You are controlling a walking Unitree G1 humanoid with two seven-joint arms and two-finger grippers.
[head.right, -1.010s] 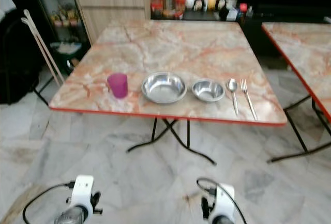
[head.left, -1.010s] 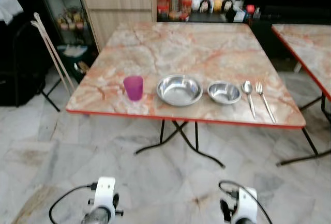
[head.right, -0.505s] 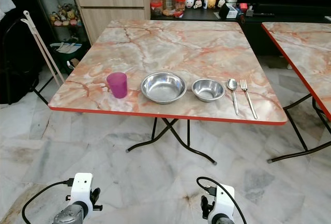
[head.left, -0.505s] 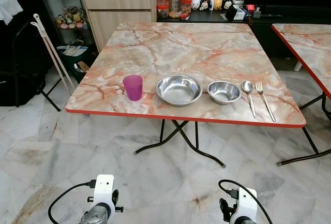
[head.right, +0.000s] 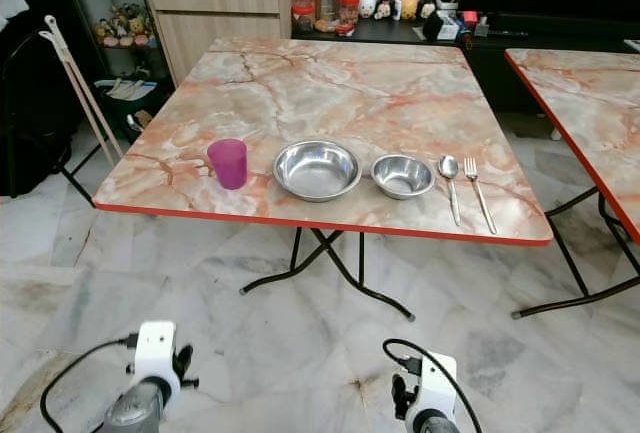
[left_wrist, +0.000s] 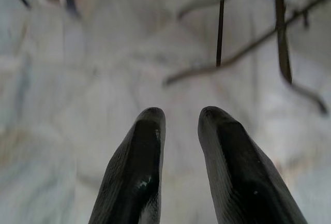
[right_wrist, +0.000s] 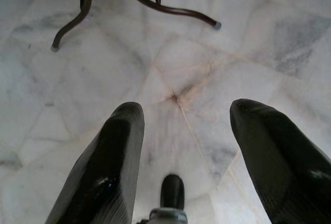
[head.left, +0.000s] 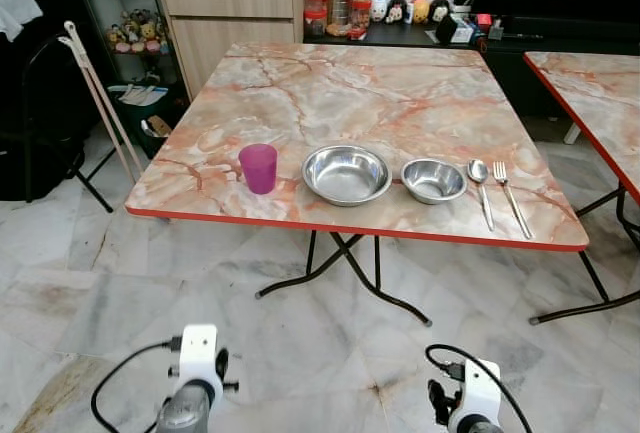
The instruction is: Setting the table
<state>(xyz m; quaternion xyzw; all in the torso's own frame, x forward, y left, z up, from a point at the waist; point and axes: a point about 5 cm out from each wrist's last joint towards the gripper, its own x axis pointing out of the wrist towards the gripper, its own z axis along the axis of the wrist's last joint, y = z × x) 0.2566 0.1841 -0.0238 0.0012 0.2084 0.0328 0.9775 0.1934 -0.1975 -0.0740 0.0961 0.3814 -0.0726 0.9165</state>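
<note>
The head views were bright and evenly lit, sharp across the marble surface (head.left: 380, 103), with soft highlights on the two steel bowls (head.left: 346, 174) and only faint shadows beneath the things. The far left corner lay dark. The left wrist view was blurred and washed pale; the right wrist view showed the floor (right_wrist: 207, 69) clearly, its near fingers (right_wrist: 103, 167) soft.

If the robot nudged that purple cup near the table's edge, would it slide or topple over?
The purple cup looks like thin translucent plastic, so it is probably light. It stands upright, taller than wide, so a push near its rim might tip it; a low push would likely slide it on the glossy marble table. It seems empty, so a spill looks unlikely.
</note>
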